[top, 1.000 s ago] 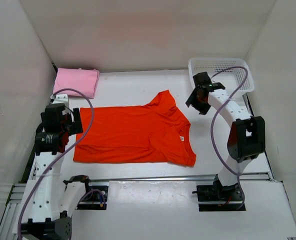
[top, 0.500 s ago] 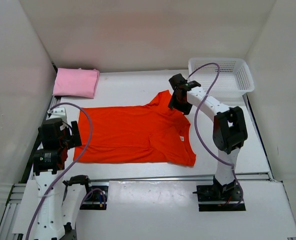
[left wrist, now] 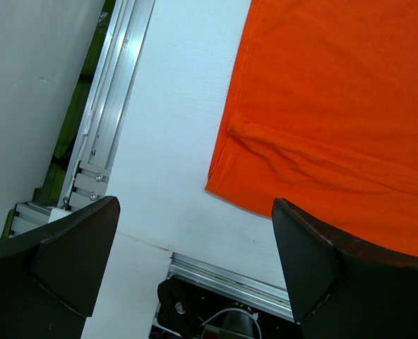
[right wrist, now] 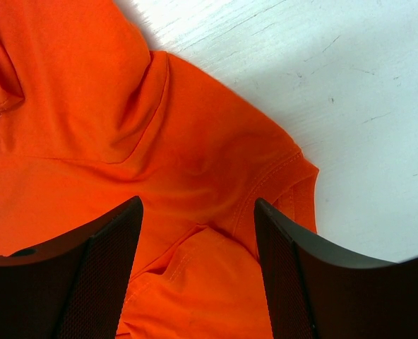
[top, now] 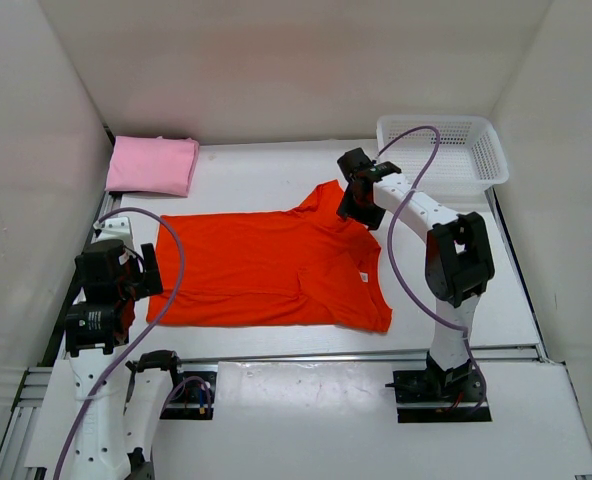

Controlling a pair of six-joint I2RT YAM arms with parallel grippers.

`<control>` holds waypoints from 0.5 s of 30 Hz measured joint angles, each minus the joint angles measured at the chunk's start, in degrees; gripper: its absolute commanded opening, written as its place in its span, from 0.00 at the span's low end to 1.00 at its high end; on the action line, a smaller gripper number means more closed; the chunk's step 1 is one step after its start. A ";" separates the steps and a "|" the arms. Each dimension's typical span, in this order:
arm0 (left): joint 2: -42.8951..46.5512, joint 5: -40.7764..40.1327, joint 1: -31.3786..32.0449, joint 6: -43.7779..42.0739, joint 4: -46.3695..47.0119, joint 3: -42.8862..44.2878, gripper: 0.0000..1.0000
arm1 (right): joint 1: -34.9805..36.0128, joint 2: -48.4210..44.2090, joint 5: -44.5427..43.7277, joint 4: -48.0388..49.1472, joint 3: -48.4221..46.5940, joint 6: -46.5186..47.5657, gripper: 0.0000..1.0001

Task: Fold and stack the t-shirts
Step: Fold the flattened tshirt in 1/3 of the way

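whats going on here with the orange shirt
Two robot arms are at work on an orange shirt spread flat on the table. The right gripper, open, is over its far sleeve; the left gripper, open, hangs by the near left hem corner. Neither holds cloth. A pink shirt lies folded at the far left.

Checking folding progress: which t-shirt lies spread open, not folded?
The orange-red t-shirt, spread flat in the middle with only its far sleeve out; the pink t-shirt sits folded compactly at the far left corner.

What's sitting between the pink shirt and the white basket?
The right gripper and the orange shirt's far sleeve, with bare table beside them, seen from the top camera.
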State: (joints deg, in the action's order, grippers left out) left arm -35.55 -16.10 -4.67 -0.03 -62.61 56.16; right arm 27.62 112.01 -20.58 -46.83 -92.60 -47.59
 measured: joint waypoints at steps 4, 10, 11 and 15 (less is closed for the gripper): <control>0.00 0.00 -0.24 0.00 0.00 0.00 1.00 | 0.00 0.02 -0.09 0.00 0.00 0.07 0.69; -0.15 0.02 -0.98 0.00 0.00 0.00 1.00 | 0.00 0.13 -0.11 0.00 0.02 0.31 0.69; -0.24 0.02 -1.16 0.00 0.02 0.00 1.00 | 0.00 0.17 -0.13 0.00 0.00 0.39 0.69; -0.33 0.00 -1.55 0.00 0.00 0.00 1.00 | 0.00 1.05 -0.11 0.02 0.00 0.50 0.69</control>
State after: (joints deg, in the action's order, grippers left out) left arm -35.88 -16.10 -6.22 -0.03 -62.61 56.16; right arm 27.62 113.06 -20.69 -46.81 -92.60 -47.09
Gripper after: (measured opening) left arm 0.998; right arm 0.687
